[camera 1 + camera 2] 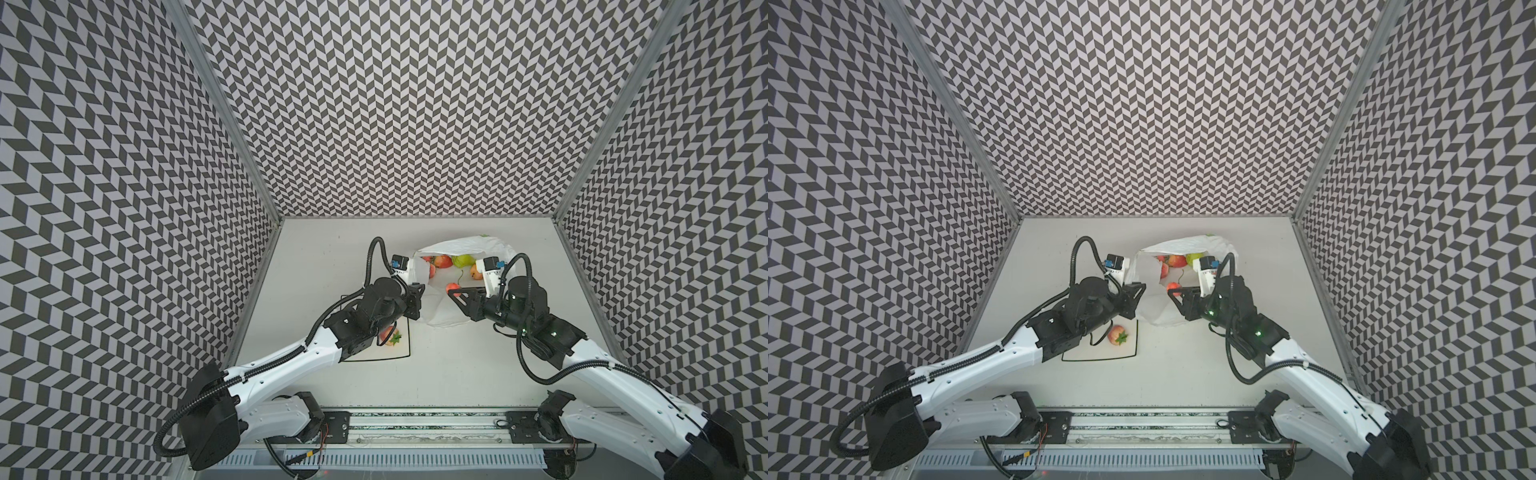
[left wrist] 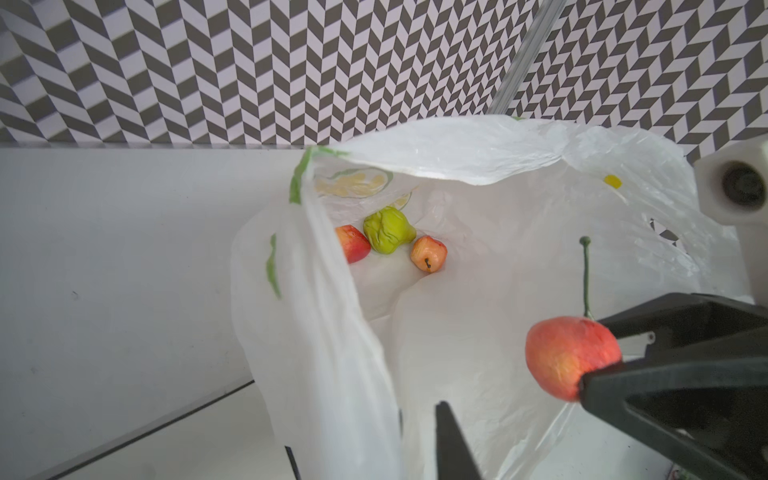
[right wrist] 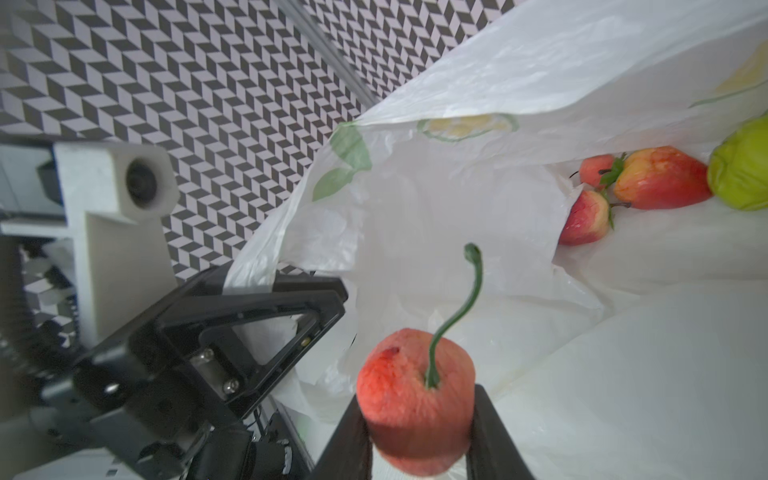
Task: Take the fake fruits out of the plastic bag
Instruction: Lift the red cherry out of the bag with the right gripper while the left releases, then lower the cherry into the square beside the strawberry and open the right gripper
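The right gripper (image 3: 417,409) clamped an orange-pink fruit (image 3: 411,374). The left gripper (image 2: 363,428) stood parted astride the plastic bag (image 2: 457,149) rim. Unheld, the rim could sag, snagging the fruit.

Both arms are the same build. Left arm (image 1: 286,357) and right arm (image 1: 615,382): glossy white link shells dotted with small dark screw holes, with matte black joint housings (image 1: 361,316) between them. Black corrugated cable conduit (image 1: 368,266) runs along each arm and stands off in loops near wrist and base.

Left gripper (image 1: 419,307) and right gripper (image 1: 452,291): black, with triangular open-frame fingers (image 3: 307,297) and silver screws (image 3: 230,386) at the root.

Wrist camera (image 3: 120,183): white blocky housing, round dark lens, blue connector (image 1: 395,263) on the back.

Green indicator lights (image 1: 1259,333) sit on the right arm's black joints. Each base sits on a black plate (image 1: 334,428).
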`<action>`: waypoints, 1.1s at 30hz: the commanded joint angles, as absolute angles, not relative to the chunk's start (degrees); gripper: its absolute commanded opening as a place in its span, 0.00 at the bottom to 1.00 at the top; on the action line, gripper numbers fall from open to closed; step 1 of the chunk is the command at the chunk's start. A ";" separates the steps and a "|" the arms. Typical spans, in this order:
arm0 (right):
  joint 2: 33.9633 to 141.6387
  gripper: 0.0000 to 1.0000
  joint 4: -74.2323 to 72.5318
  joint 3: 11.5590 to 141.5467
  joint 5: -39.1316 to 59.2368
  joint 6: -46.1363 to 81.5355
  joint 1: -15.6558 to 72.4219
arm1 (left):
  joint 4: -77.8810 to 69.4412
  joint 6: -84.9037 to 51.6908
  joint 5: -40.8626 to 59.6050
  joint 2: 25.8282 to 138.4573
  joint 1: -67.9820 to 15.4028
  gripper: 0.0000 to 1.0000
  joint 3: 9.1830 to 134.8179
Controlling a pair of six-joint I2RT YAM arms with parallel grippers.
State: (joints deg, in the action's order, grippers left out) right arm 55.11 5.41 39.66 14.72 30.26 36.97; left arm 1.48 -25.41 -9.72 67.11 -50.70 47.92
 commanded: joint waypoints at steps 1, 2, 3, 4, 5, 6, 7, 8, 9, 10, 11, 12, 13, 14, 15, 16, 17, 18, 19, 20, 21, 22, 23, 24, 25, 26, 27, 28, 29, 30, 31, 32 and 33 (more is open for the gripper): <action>54.14 0.32 7.94 42.41 12.93 27.02 40.58 | 3.42 -26.70 -10.99 63.87 -50.58 0.51 48.96; 54.10 0.32 8.51 42.93 12.24 26.44 41.97 | 4.21 -27.12 -10.82 62.72 -50.67 0.58 48.87; 54.01 0.32 8.88 43.51 11.57 25.91 43.15 | 5.02 -27.33 -10.64 61.38 -50.68 0.64 48.71; 53.90 0.32 9.13 43.95 11.13 25.40 44.21 | 5.68 -27.63 -10.70 60.08 -50.63 0.68 48.53; 53.81 0.32 9.38 44.43 10.55 24.80 45.44 | 6.58 -27.89 -10.93 58.43 -50.63 0.73 48.43; 53.79 0.32 9.73 45.01 10.02 24.07 46.74 | 7.56 -28.30 -11.40 56.73 -50.68 0.76 48.43; 53.86 0.32 10.07 45.53 9.57 23.41 47.86 | 8.40 -28.66 -11.85 55.18 -50.67 0.78 48.64; 53.95 0.32 10.55 46.23 9.15 22.56 49.15 | 9.56 -29.05 -12.69 53.51 -50.66 0.80 49.03; 54.13 0.32 11.12 47.05 8.60 21.61 50.53 | 10.67 -29.32 -13.81 52.00 -50.63 0.82 49.61; 54.29 0.32 11.77 47.87 8.09 20.85 51.72 | 11.96 -29.52 -14.79 50.89 -50.54 0.82 50.33; 54.48 0.32 12.24 48.83 7.47 19.72 53.32 | 13.43 -29.95 -16.06 49.78 -50.50 0.84 51.28; 54.64 0.32 12.60 49.85 6.73 18.58 54.92 | 14.98 -30.51 -17.89 48.84 -50.30 0.85 52.31; 54.95 0.32 12.89 50.64 6.01 17.63 56.55 | 16.33 -31.00 -19.49 48.17 -49.92 0.85 53.20; 55.39 0.32 13.26 51.52 5.31 16.14 58.39 | 18.19 -32.06 -21.59 47.52 -49.22 0.86 54.11; 55.96 0.32 13.36 52.19 4.62 15.00 60.05 | 20.07 -33.18 -23.49 47.00 -48.09 0.86 54.96; 56.81 0.32 13.64 52.99 3.61 13.45 62.51 | 21.69 -34.17 -24.82 46.56 -46.70 0.86 55.63; 57.61 0.32 13.65 53.35 2.68 12.11 64.68 | 23.26 -35.22 -25.91 46.15 -44.78 0.85 56.32; 58.72 0.32 13.18 53.64 1.55 10.37 67.17 | 24.76 -36.28 -26.39 45.68 -42.14 0.85 56.86; 59.69 0.32 12.60 53.70 0.58 9.25 69.27 | 26.00 -37.38 -26.66 45.35 -40.01 0.85 57.33; 61.21 0.32 11.66 53.60 -0.47 7.89 71.46 | 27.33 -38.54 -26.72 45.04 -37.05 0.84 57.77; 62.32 0.32 11.04 53.55 -0.69 7.42 72.47 | 28.16 -39.26 -26.51 44.67 -34.74 0.84 58.16; 64.25 0.32 10.36 53.67 -0.85 7.12 73.33 | 29.05 -40.19 -26.37 44.17 -32.30 0.83 58.47; 66.06 0.32 9.99 54.06 -1.47 7.17 74.15 | 29.81 -40.91 -26.43 43.73 -30.56 0.83 58.75; 68.05 0.32 9.83 54.53 -1.96 7.34 74.55 | 30.32 -41.32 -26.65 43.27 -29.02 0.83 58.97; 70.84 0.32 9.83 55.10 -2.50 7.38 74.91 | 30.85 -41.69 -27.08 42.73 -27.85 0.83 59.13; 73.95 0.32 10.48 56.14 -3.54 7.38 75.35 | 31.32 -42.03 -27.72 42.18 -27.04 0.82 59.17; 76.91 0.31 11.48 57.50 -4.77 7.34 75.80 | 31.68 -42.26 -28.38 41.76 -26.57 0.82 59.16; 80.35 0.31 13.13 59.57 -5.52 7.62 75.93 | 32.04 -42.57 -28.98 41.22 -26.07 0.82 59.17; 83.52 0.31 15.24 61.75 -5.87 8.55 75.94 | 32.36 -42.69 -29.49 40.90 -25.71 0.82 59.15; 86.72 0.31 16.53 64.04 -6.40 8.93 75.94 | 32.69 -42.76 -29.82 40.66 -25.53 0.82 59.30; 89.61 0.29 17.46 65.92 -6.98 9.50 75.95 | 33.07 -42.95 -30.25 40.36 -25.38 0.82 59.24; 92.56 0.29 18.14 67.49 -7.39 10.13 75.94 | 33.52 -43.19 -30.47 40.15 -25.22 0.82 59.29; 94.41 0.29 18.13 68.45 -8.18 10.75 75.95 | 33.81 -43.24 -30.73 39.89 -25.19 0.81 59.20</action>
